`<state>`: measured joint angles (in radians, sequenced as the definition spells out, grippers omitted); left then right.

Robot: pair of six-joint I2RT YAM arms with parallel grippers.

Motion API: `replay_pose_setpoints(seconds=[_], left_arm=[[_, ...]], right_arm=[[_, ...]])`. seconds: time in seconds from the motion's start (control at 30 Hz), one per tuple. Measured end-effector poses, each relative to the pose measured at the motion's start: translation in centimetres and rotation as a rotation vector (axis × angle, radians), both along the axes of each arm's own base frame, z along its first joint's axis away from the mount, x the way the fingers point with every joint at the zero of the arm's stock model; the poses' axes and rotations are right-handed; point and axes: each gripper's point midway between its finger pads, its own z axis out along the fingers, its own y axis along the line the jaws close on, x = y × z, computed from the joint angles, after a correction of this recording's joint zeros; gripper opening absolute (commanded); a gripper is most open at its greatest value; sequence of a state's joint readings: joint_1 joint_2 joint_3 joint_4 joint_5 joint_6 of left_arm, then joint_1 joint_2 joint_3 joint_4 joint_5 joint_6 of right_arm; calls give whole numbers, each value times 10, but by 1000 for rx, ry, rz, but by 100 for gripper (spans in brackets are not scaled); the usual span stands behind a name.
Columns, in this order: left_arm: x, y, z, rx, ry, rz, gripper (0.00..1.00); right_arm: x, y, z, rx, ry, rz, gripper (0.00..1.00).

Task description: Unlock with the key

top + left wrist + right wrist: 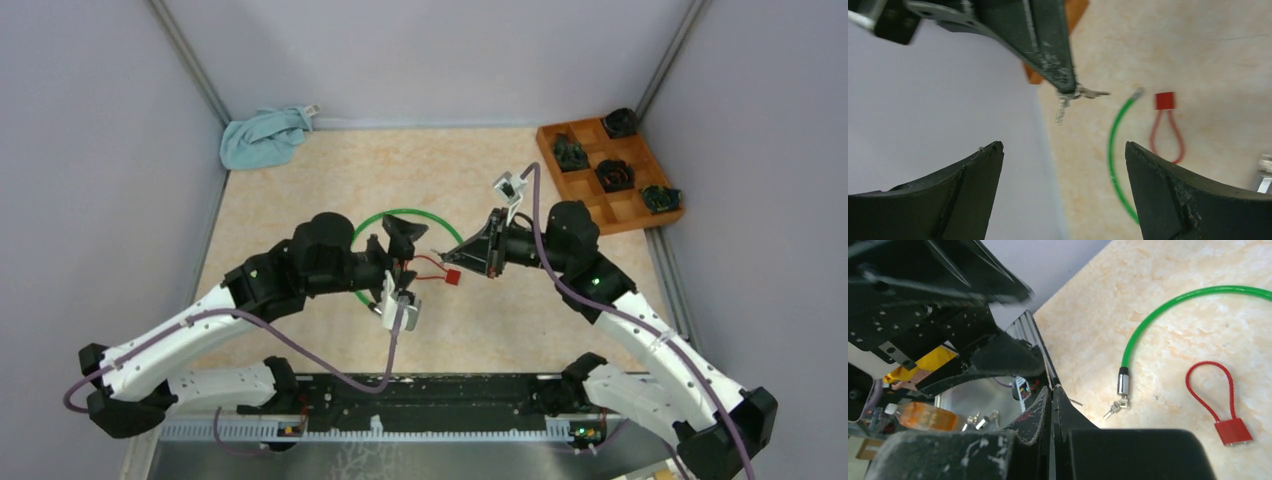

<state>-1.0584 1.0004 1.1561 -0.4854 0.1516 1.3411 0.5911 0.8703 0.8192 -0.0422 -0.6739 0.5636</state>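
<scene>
task thing, lock: the red padlock (452, 277) (1165, 100) (1233, 431) lies flat on the table (300, 200), between the two gripper tips in the top view; its thin red loop (1209, 362) is closed into the body.
task thing, key: a small key (1093, 92) shows right at the tip of the right finger in the left wrist view, and a second one seems to hang from the same ring. it is above the table and apart from the padlock.
right gripper (467, 257) (1052, 390): jaws pressed together with only a thin slit. they appear to pinch the key, and a thin metal sliver sticks out at the tips in its own camera. it points toward the left arm, near the padlock.
left gripper (404, 262) (1063, 145): jaws spread wide, nothing between them; it faces the right gripper, over the edge of the green ring.
green cable (400, 213) (1111, 145) (1173, 302): it lies in a big loop on the table, just beside the padlock. its metal end (1122, 381) is free, with small keys (1115, 409) touching it.
cloth (262, 137): light blue, crumpled, in the far left corner.
wooden tray (560, 180): at the far right, with four dark round pieces (615, 173), each in its own compartment.
</scene>
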Motion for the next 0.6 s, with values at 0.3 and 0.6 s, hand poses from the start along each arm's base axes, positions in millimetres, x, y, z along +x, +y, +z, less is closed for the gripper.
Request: replay_pose_setpoints(seconds=[0.3, 0.6], left_arm=[[0, 13, -78, 108, 538, 144, 96], [21, 1, -78, 121, 810, 154, 59]], right_arm=[[0, -7, -22, -94, 16, -17, 0], [-6, -11, -45, -111, 52, -20, 0]])
